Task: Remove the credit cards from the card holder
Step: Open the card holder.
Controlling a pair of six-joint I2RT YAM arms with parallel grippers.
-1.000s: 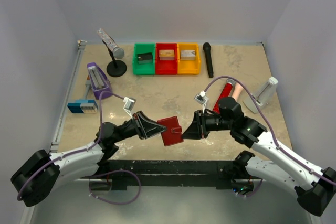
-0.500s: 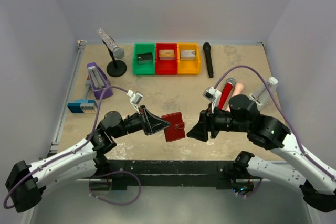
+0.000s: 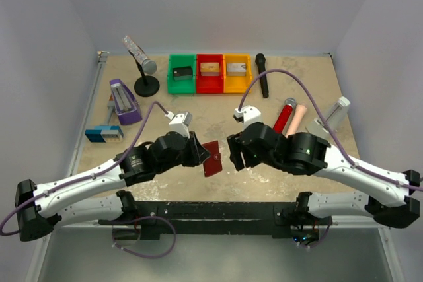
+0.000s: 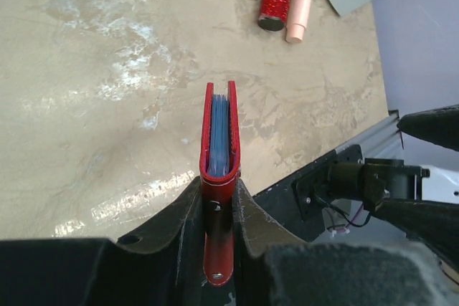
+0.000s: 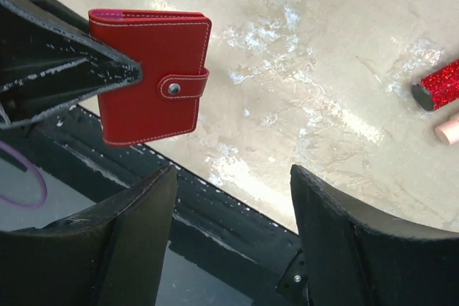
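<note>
Your right gripper (image 5: 233,177) has spread wide and now faces the tab strap (image 5: 183,85). Your left gripper (image 3: 197,152) clamps the still-snapped card holder (image 3: 212,158) aloft over the near edge of the table (image 3: 205,117), likely presenting it for unsnapping.

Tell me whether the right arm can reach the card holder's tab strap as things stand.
Probably yes: the left gripper holds the card holder up, closed, its tab strap facing the open right gripper, with nothing between them.

Bright, even overhead light throws soft shadows and white glare patches across the sharply focused table (image 4: 86,134).
</note>
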